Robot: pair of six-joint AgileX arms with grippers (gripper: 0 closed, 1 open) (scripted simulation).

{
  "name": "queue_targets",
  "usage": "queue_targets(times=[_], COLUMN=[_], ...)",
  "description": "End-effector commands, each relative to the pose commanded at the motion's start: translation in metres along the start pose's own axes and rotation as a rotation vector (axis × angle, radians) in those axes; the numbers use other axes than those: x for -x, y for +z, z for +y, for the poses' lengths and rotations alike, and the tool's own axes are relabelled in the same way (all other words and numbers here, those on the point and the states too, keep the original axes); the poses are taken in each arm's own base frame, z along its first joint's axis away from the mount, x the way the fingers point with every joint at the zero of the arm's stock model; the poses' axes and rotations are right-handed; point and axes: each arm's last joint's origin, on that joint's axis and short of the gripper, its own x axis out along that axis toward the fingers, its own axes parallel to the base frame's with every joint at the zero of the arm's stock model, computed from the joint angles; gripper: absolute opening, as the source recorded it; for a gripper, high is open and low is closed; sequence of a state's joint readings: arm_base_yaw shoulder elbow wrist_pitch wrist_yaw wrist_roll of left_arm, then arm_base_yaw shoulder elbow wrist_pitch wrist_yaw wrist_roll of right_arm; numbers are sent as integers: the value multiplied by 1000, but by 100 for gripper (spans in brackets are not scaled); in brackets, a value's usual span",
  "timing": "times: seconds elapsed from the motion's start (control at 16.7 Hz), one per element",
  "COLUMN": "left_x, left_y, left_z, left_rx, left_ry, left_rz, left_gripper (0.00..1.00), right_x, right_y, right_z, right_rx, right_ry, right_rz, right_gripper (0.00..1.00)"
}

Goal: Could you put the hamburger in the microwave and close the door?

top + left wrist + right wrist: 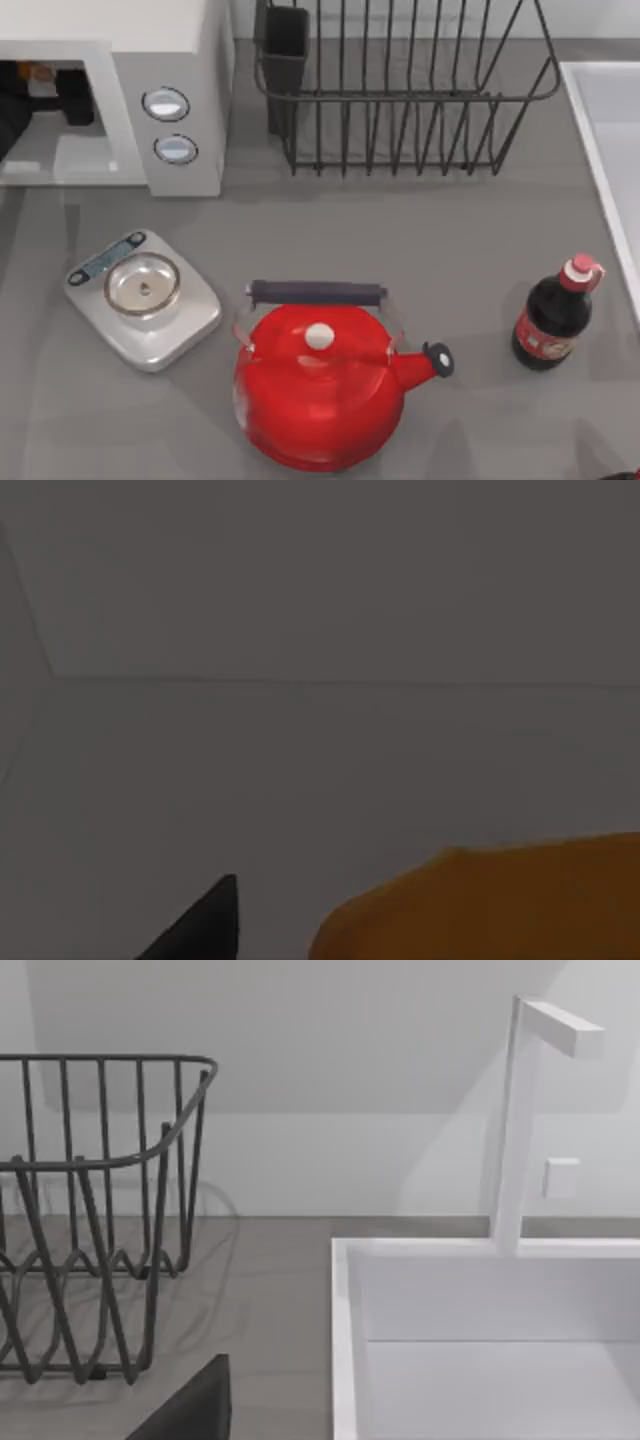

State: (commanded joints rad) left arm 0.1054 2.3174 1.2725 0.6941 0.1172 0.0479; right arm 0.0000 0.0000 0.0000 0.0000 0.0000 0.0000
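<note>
The white microwave [150, 40] stands at the table's back left with its grey cavity open to the front. My left arm reaches into that cavity, with its gripper [68, 100] deep inside. The left wrist view looks at the grey cavity wall [320, 630]. There the orange-tan hamburger [500, 900] lies low, just beside one black fingertip [212, 920], with a gap between them, so the gripper is open. A speck of orange [40, 72] shows in the cavity from above. The door is out of view. My right arm [622, 476] is parked at the front right corner.
A silver scale [143, 297] sits in front of the microwave. A red kettle [318, 385] stands at front centre and a dark bottle [553, 320] at the right. A wire dish rack [400, 90] fills the back, with a white sink [610, 150] at the right edge.
</note>
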Motion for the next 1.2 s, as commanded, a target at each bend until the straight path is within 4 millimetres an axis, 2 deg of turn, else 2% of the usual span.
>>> queue_targets(times=[0.18, 0.48, 0.72, 0.96, 1.08, 1.2], left_x=[18, 67, 98, 147, 168, 182], left_y=[-6, -35, -39, -67, -71, -68], left_z=[6, 6, 5, 0, -1, 1], left_rx=[3, 6, -2, 5, 3, -2], left_ry=[11, -1, -15, -25, -25, -14], left_rz=[-4, 45, 18, 69, 52, 13], left_gripper=[100, 100, 100, 100, 100, 100], right_x=[0, 0, 0, 0, 0, 0], right_y=[0, 0, 0, 0, 0, 0], right_z=[0, 0, 0, 0, 0, 0], right_rx=[0, 0, 0, 0, 0, 0], right_ry=[0, 0, 0, 0, 0, 0], right_rz=[0, 0, 0, 0, 0, 0], right_gripper=[100, 100, 100, 100, 100, 100])
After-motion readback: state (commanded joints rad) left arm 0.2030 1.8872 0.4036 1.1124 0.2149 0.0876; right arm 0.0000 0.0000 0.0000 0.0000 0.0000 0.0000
